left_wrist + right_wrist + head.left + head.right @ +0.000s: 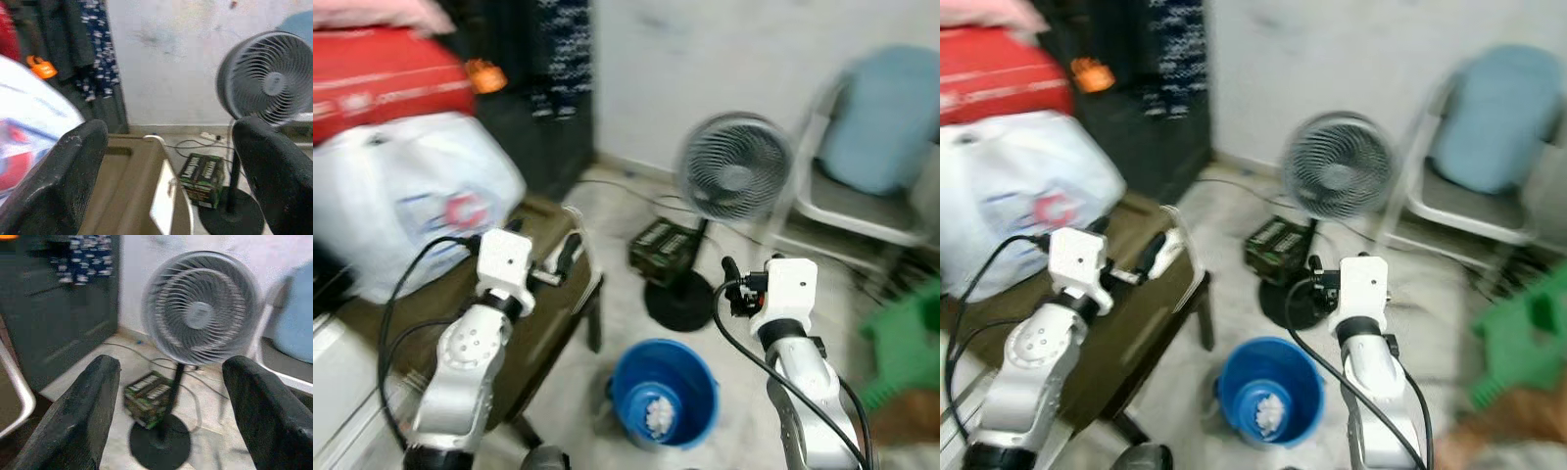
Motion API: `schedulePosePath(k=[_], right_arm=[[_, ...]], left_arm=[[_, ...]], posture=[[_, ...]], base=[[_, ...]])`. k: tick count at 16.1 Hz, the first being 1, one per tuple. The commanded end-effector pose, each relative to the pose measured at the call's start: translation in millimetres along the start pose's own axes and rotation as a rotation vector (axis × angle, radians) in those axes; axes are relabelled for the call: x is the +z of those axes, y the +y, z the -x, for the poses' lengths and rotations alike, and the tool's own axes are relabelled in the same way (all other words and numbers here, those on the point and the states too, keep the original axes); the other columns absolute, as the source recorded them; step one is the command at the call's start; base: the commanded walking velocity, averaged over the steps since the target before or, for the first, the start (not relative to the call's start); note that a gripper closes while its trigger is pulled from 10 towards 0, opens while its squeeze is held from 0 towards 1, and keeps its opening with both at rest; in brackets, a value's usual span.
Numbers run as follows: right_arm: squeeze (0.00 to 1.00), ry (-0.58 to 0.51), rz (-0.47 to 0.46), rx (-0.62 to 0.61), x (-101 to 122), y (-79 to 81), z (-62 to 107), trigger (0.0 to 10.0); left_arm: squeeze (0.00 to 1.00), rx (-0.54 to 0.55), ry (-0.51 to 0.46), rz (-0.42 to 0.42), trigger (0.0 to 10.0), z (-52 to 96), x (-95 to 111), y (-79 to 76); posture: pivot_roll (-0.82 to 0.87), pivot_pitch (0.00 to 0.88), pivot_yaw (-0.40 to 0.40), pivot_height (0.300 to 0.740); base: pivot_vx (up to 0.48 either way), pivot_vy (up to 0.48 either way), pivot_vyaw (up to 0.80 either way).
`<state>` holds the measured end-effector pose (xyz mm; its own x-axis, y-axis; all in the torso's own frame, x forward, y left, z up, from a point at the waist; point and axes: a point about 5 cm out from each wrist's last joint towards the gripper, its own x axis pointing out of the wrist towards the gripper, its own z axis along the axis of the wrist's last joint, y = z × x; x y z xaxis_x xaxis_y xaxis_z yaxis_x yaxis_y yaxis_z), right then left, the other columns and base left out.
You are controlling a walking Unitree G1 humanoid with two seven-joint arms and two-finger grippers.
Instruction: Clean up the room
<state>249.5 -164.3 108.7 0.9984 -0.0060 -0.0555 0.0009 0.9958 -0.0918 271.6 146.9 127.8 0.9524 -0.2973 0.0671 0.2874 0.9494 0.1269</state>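
A blue bucket stands on the floor between my arms, with a white crumpled lump lying inside it. My left gripper is held over the brown table, open, nothing between its fingers. My right gripper hangs above the floor to the right of the bucket, open and empty, pointing toward the fan; its fingers frame the fan's stand. A green-and-black box lies on the floor by the fan's base.
A grey standing fan rises behind the bucket. A white plastic bag and red case sit to the left. A chair with a blue cushion stands right. A green object lies at far right. Cables run along the wall.
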Motion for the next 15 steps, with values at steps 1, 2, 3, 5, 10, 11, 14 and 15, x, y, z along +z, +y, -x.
schedulePosePath(k=[1, 2, 3, 5, 10, 11, 14, 15], right_arm=[[0.00, -0.022, 0.006, 0.021, 7.0, 1.0, -1.9, 10.0], [0.00, -0.032, 0.029, 0.021, 9.1, 1.1, -1.8, 10.0], [0.00, -0.035, 0.064, 0.014, 9.8, 0.4, -0.8, 10.0], [0.00, -0.026, 0.066, -0.011, 7.5, -2.3, 2.1, 10.0], [0.00, -0.054, 0.049, -0.024, 10.0, -1.7, -2.2, 10.0], [0.00, -0.054, 0.048, -0.027, 9.0, -1.0, -4.3, 10.0], [0.00, -0.076, 0.058, -0.038, 13.7, -4.1, -5.6, 10.0], [0.00, -0.076, 0.063, -0.037, 13.7, -5.3, -3.8, 10.0]], left_arm=[[0.00, 0.004, -0.024, -0.022, 10.0, -4.8, 4.9, 1.5], [0.00, 0.021, -0.020, -0.030, 10.0, -3.3, 2.6, 4.4], [0.00, 0.037, -0.010, -0.043, 10.0, -0.2, -1.5, 7.3], [0.00, 0.073, 0.008, -0.055, 10.0, 4.7, -6.7, 10.9], [0.00, 0.122, 0.013, -0.076, 10.0, 3.9, -11.4, 11.9], [0.00, 0.120, 0.024, -0.072, 10.0, 5.4, -16.5, 11.5], [0.00, 0.136, 0.014, -0.075, 10.0, 3.5, -11.7, 13.4], [0.00, 0.144, 0.012, -0.083, 10.0, 5.1, -10.4, 14.7]], posture=[[-0.13, 0.000, -0.049, 0.740], [-0.13, 0.000, -0.049, 0.740], [-0.13, 0.000, -0.051, 0.740], [-0.13, 0.000, -0.053, 0.740], [-0.12, 0.000, -0.059, 0.740], [-0.12, 0.000, -0.055, 0.740], [-0.12, 0.000, -0.055, 0.740], [-0.11, 0.000, -0.057, 0.740]], base=[[0.000, 0.000, 0.80], [0.000, 0.000, 0.80], [0.000, 0.000, 0.80], [0.000, 0.000, 0.80], [0.000, 0.000, 0.80], [0.000, 0.000, 0.80], [0.000, 0.000, 0.80], [0.000, 0.000, 0.80]])
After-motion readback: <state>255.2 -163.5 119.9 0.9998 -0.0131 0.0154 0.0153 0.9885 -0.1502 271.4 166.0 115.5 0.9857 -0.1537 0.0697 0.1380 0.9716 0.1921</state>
